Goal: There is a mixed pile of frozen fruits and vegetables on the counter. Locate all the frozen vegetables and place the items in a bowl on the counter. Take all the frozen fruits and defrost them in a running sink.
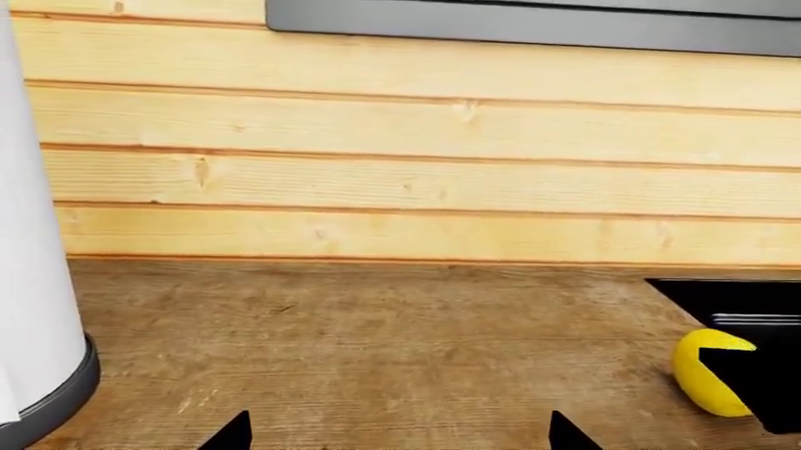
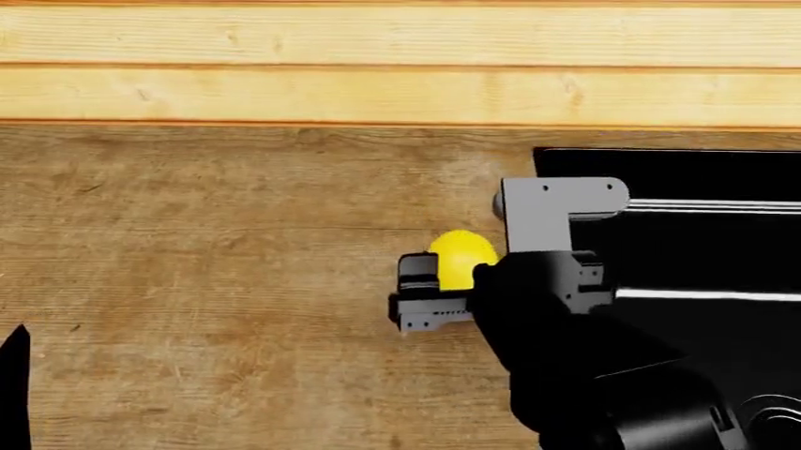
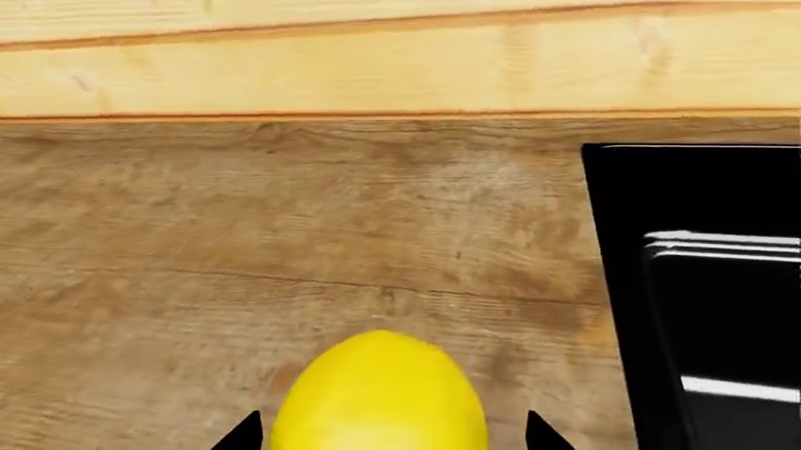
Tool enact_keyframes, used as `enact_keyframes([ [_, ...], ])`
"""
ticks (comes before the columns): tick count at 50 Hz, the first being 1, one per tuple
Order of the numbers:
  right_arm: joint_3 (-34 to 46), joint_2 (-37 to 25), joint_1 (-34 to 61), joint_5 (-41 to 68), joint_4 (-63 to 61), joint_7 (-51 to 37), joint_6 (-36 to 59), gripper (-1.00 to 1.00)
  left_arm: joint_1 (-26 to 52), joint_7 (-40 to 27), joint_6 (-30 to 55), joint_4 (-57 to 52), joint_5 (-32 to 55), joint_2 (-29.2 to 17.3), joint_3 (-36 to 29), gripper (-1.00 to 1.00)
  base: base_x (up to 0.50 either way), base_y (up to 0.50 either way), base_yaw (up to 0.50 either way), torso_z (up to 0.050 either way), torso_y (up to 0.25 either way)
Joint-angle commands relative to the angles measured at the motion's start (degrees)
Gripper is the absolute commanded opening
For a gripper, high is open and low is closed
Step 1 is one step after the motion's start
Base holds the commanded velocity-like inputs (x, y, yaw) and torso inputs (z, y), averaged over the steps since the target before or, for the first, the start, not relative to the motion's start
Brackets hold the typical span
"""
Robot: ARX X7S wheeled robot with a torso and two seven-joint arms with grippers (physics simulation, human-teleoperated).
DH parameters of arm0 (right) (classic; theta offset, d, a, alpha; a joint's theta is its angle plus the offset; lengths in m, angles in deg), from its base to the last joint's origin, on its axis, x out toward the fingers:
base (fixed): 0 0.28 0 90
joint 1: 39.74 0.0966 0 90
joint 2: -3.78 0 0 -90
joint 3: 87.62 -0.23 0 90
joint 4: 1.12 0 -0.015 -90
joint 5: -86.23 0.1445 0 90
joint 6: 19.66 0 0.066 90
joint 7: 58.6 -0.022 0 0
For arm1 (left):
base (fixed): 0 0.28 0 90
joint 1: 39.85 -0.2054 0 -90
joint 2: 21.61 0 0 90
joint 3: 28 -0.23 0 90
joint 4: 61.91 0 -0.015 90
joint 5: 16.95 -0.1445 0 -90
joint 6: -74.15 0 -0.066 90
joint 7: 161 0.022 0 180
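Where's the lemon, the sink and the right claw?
lemon (image 3: pixel 379 394), right wrist view, middle of its yellow skin.
sink (image 2: pixel 676 202), head view, its black far basin wall.
right claw (image 2: pixel 441 281), head view, between its fingertips, around the lemon.

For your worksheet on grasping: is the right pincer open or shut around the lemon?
Open: in the right wrist view, the right pincer has its fingertips spread either side of the lemon.

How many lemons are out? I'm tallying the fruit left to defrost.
1. The lemon lies on the counter just left of the sink, between the right gripper's jaws. Others may be out of view.
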Motion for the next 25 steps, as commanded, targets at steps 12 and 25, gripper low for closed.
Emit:
enact_keyframes([
  [12,-1.14,3.98,0.40,-0.41,10.74,6.44,-1.74,1.00,-9.42,2.37,-15.37,-2.29,-5.14,-9.33,-1.68,1.00,0.00,0.00,0.00,0.000,0.000],
  [25,-2.25,-0.97,-2.06,1.39,-10.00,-1.16,1.44,-1.00,-6.79,2.47,-10.58,-2.71,-3.33,-6.20,-1.03,1.00,0.00,0.00,0.00,0.000,0.000],
])
